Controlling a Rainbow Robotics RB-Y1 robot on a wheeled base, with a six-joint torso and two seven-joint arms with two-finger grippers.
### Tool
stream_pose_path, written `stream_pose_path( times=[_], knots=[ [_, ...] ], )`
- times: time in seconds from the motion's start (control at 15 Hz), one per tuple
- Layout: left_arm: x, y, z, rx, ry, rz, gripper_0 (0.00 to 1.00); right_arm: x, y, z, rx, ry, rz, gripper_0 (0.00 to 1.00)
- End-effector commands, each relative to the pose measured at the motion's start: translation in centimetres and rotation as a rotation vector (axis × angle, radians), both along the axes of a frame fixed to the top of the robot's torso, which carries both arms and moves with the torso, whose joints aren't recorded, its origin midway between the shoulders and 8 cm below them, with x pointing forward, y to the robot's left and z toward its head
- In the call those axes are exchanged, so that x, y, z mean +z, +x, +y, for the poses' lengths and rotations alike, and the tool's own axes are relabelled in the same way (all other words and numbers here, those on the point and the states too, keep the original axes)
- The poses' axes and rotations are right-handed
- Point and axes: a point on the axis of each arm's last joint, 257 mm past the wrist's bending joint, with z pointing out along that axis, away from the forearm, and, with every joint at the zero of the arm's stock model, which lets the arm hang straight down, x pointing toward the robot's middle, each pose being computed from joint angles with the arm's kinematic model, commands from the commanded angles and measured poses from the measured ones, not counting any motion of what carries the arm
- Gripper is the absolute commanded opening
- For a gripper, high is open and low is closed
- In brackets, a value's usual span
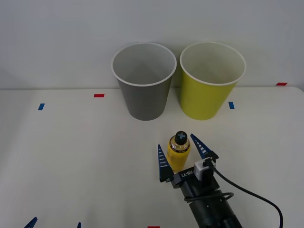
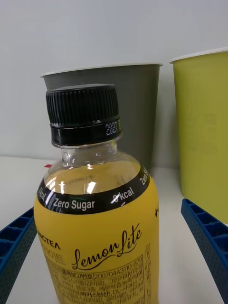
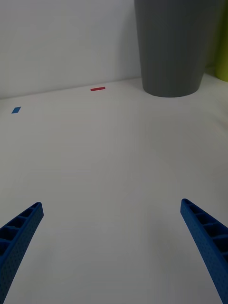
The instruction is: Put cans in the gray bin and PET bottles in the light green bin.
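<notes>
The PET bottle (image 2: 97,223) reads "Zero Sugar", "0kcal", "Lemon Lite" — it stands around the middle of the desk between the right gripper (image 1: 183,156)'s spread fingers, untouched. The left gripper (image 1: 54,223) waits open at the near edge. Beyond stand the gray bin (image 1: 144,80) and the light green bin (image 1: 211,80), side by side.

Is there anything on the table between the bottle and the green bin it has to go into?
Nothing visible. The bottle stands upright between the open fingers of the right gripper, and the bare table runs from it to the green bin. The gray bin stands beside that path, to the left.
</notes>
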Motion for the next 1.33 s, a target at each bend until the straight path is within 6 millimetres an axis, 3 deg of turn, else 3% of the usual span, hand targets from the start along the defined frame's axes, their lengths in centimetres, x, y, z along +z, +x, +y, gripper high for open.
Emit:
stream_pose_path(
  times=[0.07,0.13,0.27,0.87,1.33],
  knots=[
    [0.0,0.0,0.0,0.0,0.0,0.0,1.0,0.1,0.1,-0.2,-0.004,0.007,0.0,0.59],
    [0.0,0.0,0.0,0.0,0.0,0.0,1.0,0.3,0.1,-0.3,-0.004,0.019,0.001,0.38],
    [0.0,0.0,0.0,0.0,0.0,0.0,1.0,0.3,0.1,-0.5,-0.008,0.032,0.006,0.32],
    [0.0,0.0,0.0,0.0,0.0,0.0,1.0,0.1,-0.1,-1.0,-0.018,0.032,0.019,0.25],
    [0.0,0.0,0.0,0.0,0.0,0.0,1.0,6.0,-0.6,-2.9,-0.024,-0.026,0.193,0.24]
  ],
)
